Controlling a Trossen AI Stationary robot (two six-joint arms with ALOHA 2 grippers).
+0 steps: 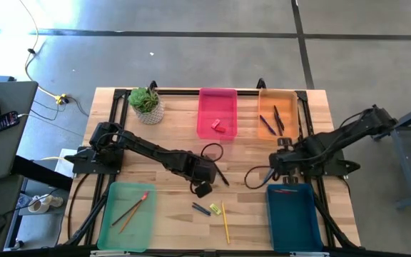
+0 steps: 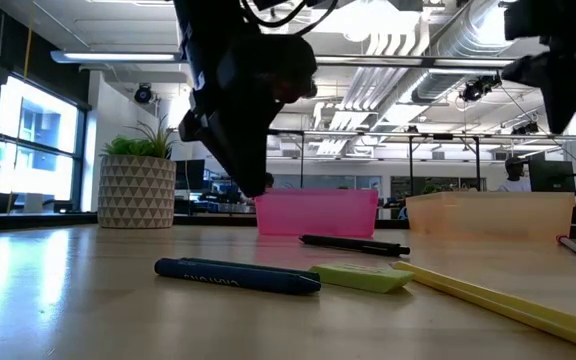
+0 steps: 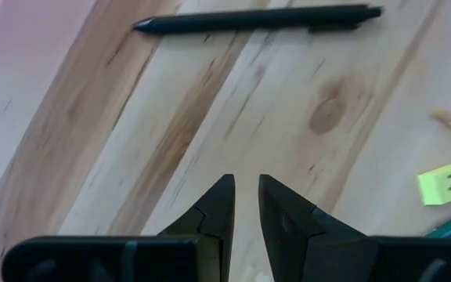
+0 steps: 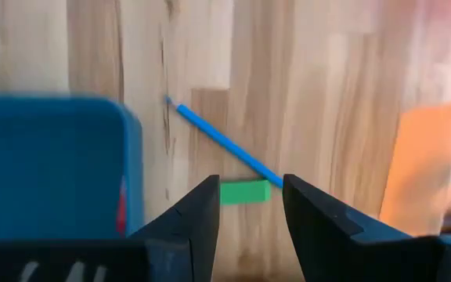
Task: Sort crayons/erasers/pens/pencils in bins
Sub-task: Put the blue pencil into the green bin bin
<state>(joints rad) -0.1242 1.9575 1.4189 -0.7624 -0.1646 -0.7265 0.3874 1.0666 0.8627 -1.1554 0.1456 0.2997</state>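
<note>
My left gripper [image 1: 204,188] hangs over the table's middle, a little above the wood, empty, with a narrow gap between its fingers [image 3: 245,196]. A black pen [image 3: 257,19] lies on the table just beyond it. A blue crayon [image 1: 200,208], a yellow-green eraser [image 1: 215,209] and a yellow pencil [image 1: 225,223] lie near the front. My right gripper [image 4: 250,205] is open and empty above the table between the teal bin [image 1: 293,218] and the orange bin [image 1: 278,114]. A green eraser [image 4: 245,191] and a blue pen [image 4: 225,145] lie on the wood beyond its fingertips.
The pink bin [image 1: 217,113] holds a red eraser, the orange bin dark pens, and the green bin [image 1: 127,214] pencils. A red crayon [image 1: 287,190] lies in the teal bin. A potted plant [image 1: 147,105] stands at the far left.
</note>
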